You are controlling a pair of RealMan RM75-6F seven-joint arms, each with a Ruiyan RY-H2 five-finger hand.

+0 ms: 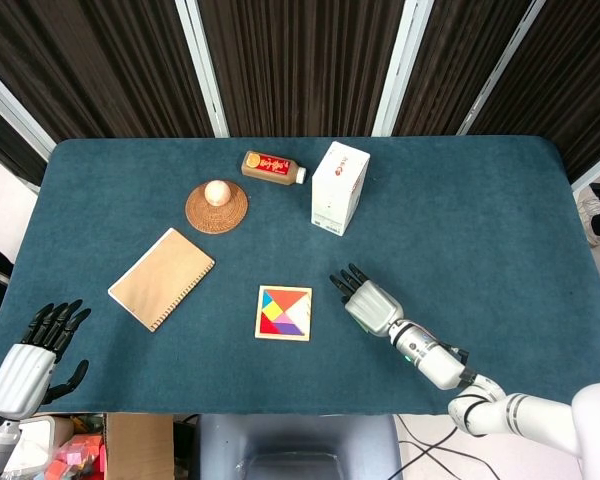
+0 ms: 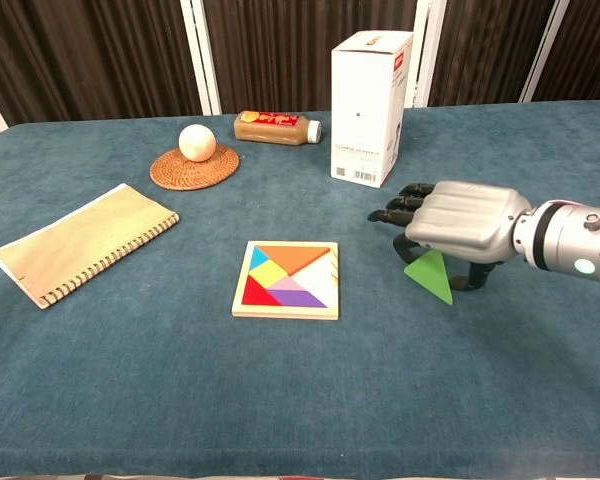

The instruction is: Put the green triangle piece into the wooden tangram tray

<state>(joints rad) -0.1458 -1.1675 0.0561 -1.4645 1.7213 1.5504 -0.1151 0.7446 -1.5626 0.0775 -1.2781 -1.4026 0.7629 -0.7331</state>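
Both hands are visible. The right hand [image 2: 458, 220] lies palm-down over the green triangle piece [image 2: 429, 276], index finger and thumb curled around it, the other fingers stretched out; whether it truly grips it I cannot tell. That piece sits just right of the wooden tangram tray [image 2: 286, 281], apart from it. The left hand [image 1: 32, 360] hangs open off the table's near-left corner, holding nothing. A white box [image 2: 371, 94] stands behind.

Blue-clothed table [image 1: 480, 210]: notebook [image 1: 161, 278], tangram tray [image 1: 283, 313], white box [image 1: 339, 187], bottle [image 1: 272, 166], coaster [image 1: 216, 208].
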